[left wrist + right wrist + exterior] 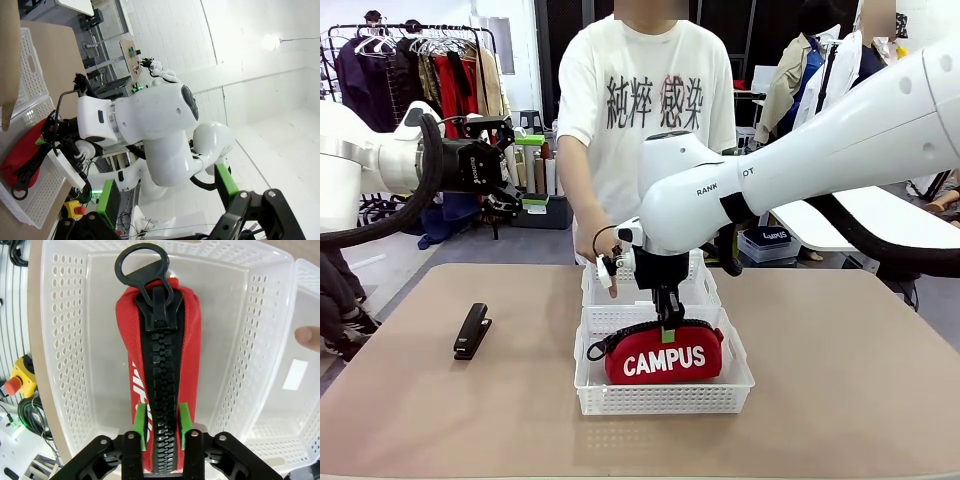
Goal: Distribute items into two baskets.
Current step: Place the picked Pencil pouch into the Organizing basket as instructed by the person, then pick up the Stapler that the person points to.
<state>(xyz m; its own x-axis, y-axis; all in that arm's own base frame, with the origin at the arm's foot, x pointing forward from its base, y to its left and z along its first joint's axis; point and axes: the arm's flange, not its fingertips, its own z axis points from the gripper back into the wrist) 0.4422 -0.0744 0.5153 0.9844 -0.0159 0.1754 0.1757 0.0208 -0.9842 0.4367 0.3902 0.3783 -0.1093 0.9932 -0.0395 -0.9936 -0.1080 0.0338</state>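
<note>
At about ten o'clock in the front view, the left gripper [505,200] is held high above the desk [840,380], and its jaws are seen spread wide and empty in the left wrist view. Below it, the black stapler [472,330] is laid flat on the desk, well apart at nine o'clock from the near basket [660,398]. The red pouch [665,355] is set inside that basket, its "CAMPUS" lettering turned toward six o'clock. The right gripper [667,325] is lowered onto the pouch from twelve o'clock. In the right wrist view its green pads [141,425] are placed narrowly apart on either side of the black zip [161,370]; whether the jaws press it cannot be told. The far basket [705,285] is butted against the near one at twelve o'clock, and the person's hand [603,243] is held at its eleven o'clock corner.
</note>
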